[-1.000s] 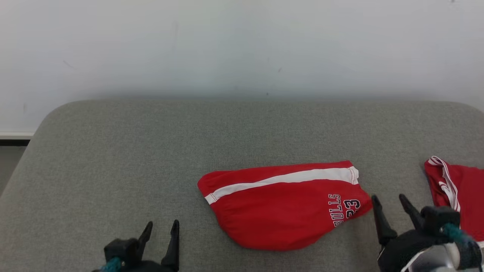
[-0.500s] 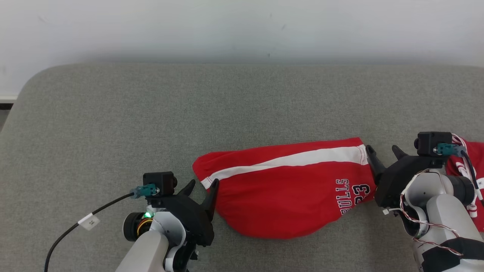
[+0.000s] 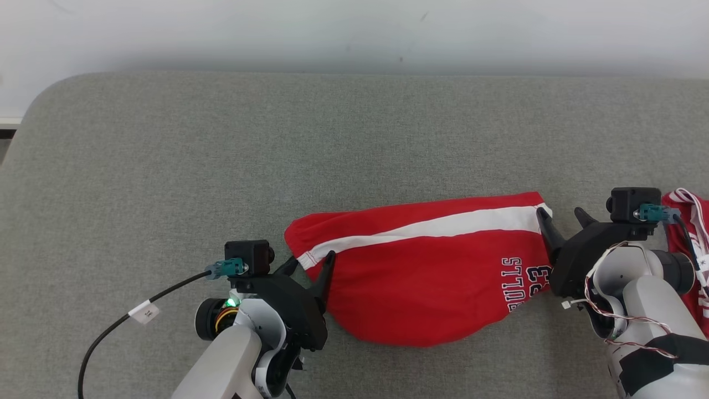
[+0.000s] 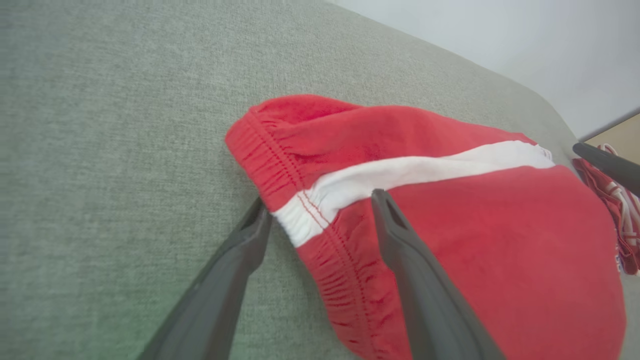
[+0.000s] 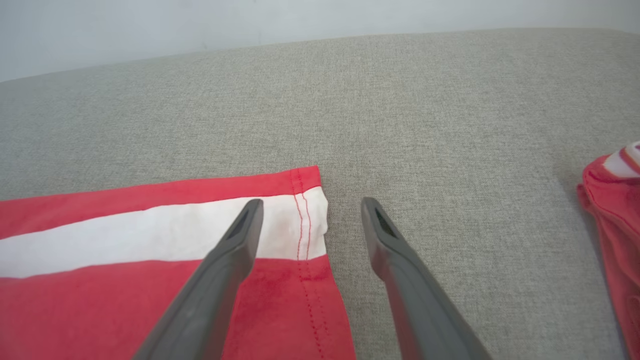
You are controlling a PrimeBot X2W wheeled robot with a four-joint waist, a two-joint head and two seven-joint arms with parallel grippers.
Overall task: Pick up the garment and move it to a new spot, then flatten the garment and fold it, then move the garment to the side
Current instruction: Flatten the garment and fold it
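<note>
The garment (image 3: 426,277) is a pair of red shorts with a white side stripe and dark "BULLS 23" print, lying folded on the grey padded table (image 3: 277,155). My left gripper (image 3: 310,263) is open at its elastic waistband end; in the left wrist view the garment (image 4: 450,225) has its waistband edge between the two spread fingers of that gripper (image 4: 320,210). My right gripper (image 3: 562,219) is open at the hem end. The right wrist view shows this gripper (image 5: 307,207) straddling the hem corner of the garment (image 5: 125,270), one finger over the white stripe and the other over bare table.
A second red garment with white trim (image 3: 687,244) lies at the table's right edge, just beyond my right arm, and shows too in the right wrist view (image 5: 612,220). A black cable (image 3: 127,327) trails left from my left wrist. A pale wall stands behind the table.
The head camera has tilted down. Both arms have reached forward from the near edge, bringing the open grippers to the two ends of the shorts. The shorts lie as before.
</note>
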